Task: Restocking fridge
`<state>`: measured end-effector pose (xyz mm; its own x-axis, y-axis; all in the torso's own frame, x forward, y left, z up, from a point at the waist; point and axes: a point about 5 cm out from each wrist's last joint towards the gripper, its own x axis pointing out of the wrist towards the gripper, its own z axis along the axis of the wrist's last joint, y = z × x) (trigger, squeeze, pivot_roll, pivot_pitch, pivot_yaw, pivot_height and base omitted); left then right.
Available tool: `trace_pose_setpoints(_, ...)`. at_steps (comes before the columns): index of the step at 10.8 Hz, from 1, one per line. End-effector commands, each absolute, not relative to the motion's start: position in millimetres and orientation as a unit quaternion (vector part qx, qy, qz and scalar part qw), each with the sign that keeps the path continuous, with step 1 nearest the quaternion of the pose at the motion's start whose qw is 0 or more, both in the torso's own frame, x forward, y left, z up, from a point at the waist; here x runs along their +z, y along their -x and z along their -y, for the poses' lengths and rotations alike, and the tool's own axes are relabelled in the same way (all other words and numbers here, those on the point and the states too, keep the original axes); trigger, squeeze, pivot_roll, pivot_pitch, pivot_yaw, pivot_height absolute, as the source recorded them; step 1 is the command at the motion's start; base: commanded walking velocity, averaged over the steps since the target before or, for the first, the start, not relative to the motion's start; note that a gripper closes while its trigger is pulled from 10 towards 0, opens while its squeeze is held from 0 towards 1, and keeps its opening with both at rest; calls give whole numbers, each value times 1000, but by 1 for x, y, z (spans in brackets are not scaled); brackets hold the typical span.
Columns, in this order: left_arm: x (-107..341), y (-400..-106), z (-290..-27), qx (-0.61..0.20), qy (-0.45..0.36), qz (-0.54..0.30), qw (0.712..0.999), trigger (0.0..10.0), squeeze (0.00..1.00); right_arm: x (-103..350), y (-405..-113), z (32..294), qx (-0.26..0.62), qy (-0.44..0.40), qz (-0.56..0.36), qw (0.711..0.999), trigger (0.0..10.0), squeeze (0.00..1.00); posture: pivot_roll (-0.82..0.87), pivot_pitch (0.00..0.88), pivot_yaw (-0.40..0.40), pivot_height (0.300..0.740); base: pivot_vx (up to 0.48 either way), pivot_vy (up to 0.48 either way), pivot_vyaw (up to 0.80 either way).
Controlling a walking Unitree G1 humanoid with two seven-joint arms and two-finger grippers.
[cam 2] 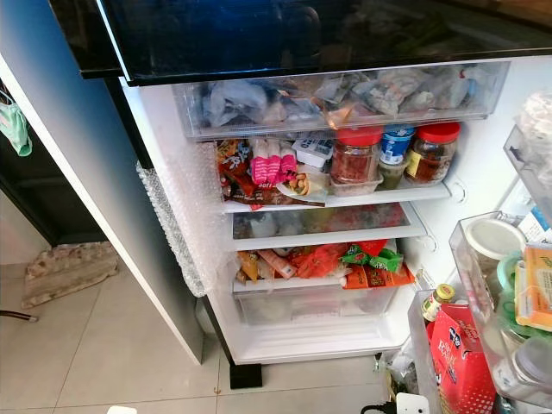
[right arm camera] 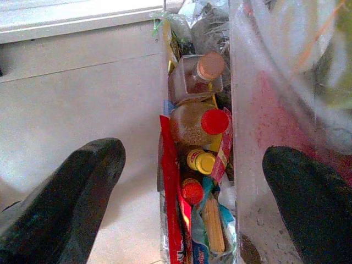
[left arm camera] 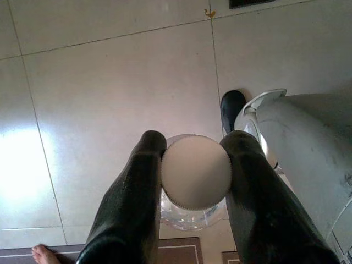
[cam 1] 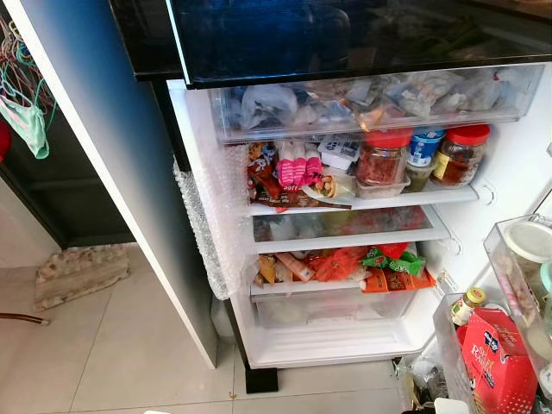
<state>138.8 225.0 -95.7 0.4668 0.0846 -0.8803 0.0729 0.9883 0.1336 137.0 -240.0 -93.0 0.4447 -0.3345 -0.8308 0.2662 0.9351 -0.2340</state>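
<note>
My left gripper (left arm camera: 193, 144) hangs over the tiled floor, shut on a clear bottle with a round white cap (left arm camera: 196, 175); both black fingers (left arm camera: 137, 187) press the cap's sides. My right gripper (right arm camera: 192, 165) is open, its fingers (right arm camera: 82, 181) spread wide above a door bin (right arm camera: 258, 126) crammed with bottles, among them a red-capped jar (right arm camera: 195, 124). The open fridge (cam 1: 345, 207) is ahead, its shelves packed: red-lidded jars (cam 1: 382, 155), pink packets (cam 1: 291, 168), and red and green snack bags (cam 1: 345, 263) lower down.
The fridge door's shelves (cam 2: 483, 302) stand at the right with a red box (cam 2: 461, 358) and a small bottle (cam 2: 435, 302). The dark upper drawer front (cam 1: 345, 34) overhangs the shelves. A mat (cam 1: 78, 272) lies on the floor at left. A person's toes (left arm camera: 41, 254) are on the tiles.
</note>
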Motion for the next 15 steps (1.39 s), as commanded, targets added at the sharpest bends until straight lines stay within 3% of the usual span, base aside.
trace_pose_setpoints(1,-96,-134,-231,12,-73,-525,848,10000,0,-90,-135,251,-205,34,-488,848,10000,0,21,0,29,740,0,0,0)
trace_pose_setpoints(6,-96,-134,-231,10,-75,-525,848,10000,0,-81,-133,279,-268,32,-465,843,10000,0,22,0,31,740,0,0,0)
trace_pose_setpoints(12,-96,-135,-232,11,-76,-523,849,10000,0,-82,-144,266,-258,24,-456,851,10000,0,29,0,31,740,0,0,0)
trace_pose_setpoints(15,-95,-136,-231,9,-77,-523,849,10000,0,-78,-140,278,-281,47,-454,844,10000,0,27,0,31,740,0,0,0)
